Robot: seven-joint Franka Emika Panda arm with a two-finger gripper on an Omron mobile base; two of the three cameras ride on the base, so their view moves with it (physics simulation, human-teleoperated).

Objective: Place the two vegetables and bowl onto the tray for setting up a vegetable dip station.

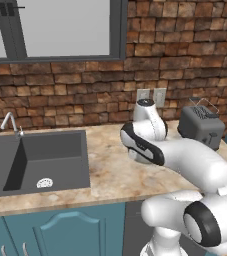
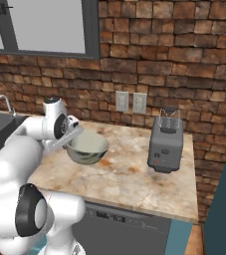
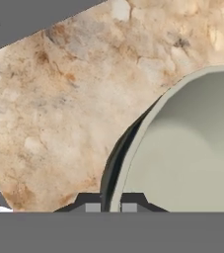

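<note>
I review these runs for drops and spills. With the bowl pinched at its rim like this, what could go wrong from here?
1. The gripper holds the bowl only by a thin stretch of rim, one finger outside and the other inside. Such a wide bowl may pivot or slip out when carried.
2. The bowl appears lifted off the counter; a slip would likely drop it there.
3. The toaster stands nearby on the same counter; a wide swing that way might clip it.

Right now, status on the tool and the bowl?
Tool straddling the bowl rim, one finger each side; looks clamped. Bowl appears lifted off the counter. Toaster stands apart to the right, nothing blocking.
</note>
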